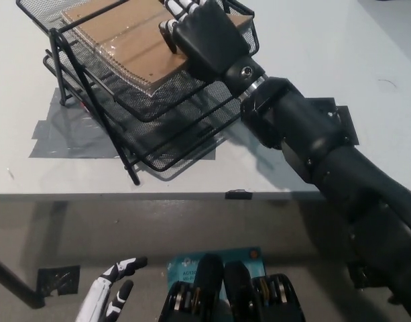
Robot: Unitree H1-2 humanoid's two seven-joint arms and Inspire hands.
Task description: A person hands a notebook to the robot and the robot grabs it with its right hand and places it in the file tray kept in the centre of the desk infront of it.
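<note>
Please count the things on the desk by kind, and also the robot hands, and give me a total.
File tray, black wire mesh: 1
Notebook, brown cover, in the top tier of the tray: 1
Patches of grey tape on the desk: 1 area
Robot hands: 2, the right hand on the notebook, the left hand low beside the desk
Total: 5

The right hand hides part of the notebook; file tray top is cropped.

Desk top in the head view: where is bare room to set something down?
The white desk is bare right of the file tray beyond the right hand, and at the front left corner. The tray's top tier holds the notebook; lower tiers look bare.
</note>
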